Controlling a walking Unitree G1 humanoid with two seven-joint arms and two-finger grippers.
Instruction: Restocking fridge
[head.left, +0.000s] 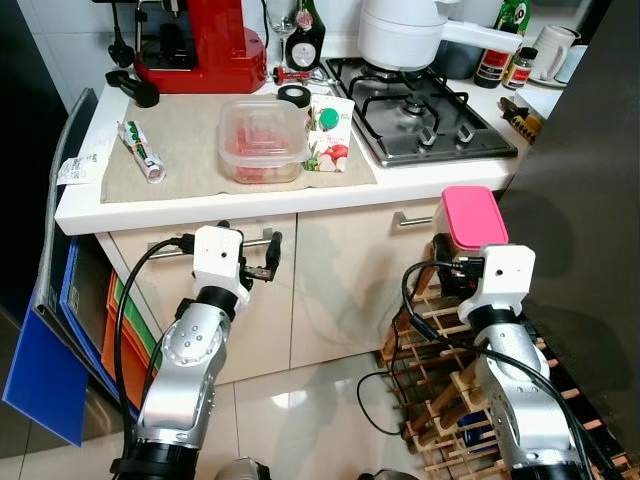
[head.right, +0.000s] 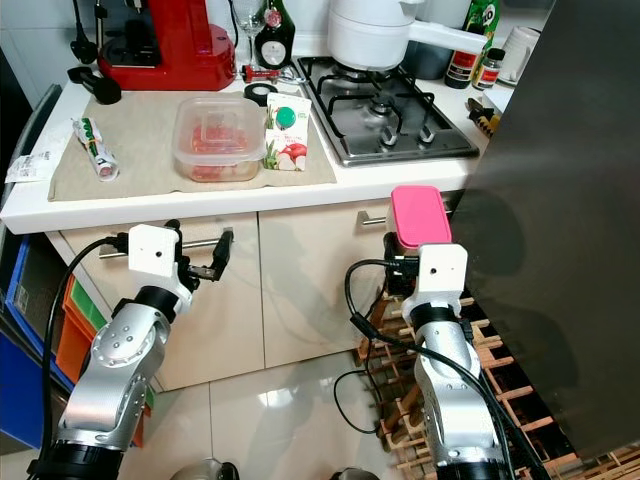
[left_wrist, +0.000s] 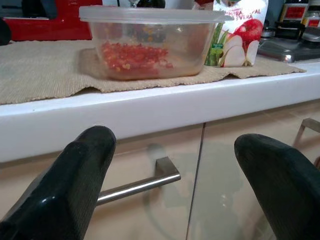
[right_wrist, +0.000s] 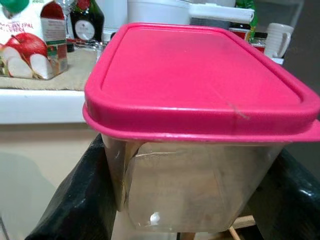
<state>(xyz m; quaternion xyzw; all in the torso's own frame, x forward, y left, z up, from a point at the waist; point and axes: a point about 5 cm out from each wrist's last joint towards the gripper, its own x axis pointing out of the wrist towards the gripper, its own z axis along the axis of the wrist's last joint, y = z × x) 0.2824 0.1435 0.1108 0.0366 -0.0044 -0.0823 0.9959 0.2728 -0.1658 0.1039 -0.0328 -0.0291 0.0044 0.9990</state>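
Both arms are raised forward, the left gripper (head.left: 271, 255) spread wide, the right gripper (right_wrist: 185, 195) clamped on a pink-lidded box (right_wrist: 200, 100)

Evenly bright, diffuse indoor light throughout; head views sharp, free of motion blur. Faint reflections and soft shadows on the glossy cabinet doors (head.left: 345, 290) below the table (head.left: 250, 200). Dull sheen on the dark fridge door (head.right: 560, 220) right of the table. Near black fingers (left_wrist: 70, 195) soft, out of focus in wrist views
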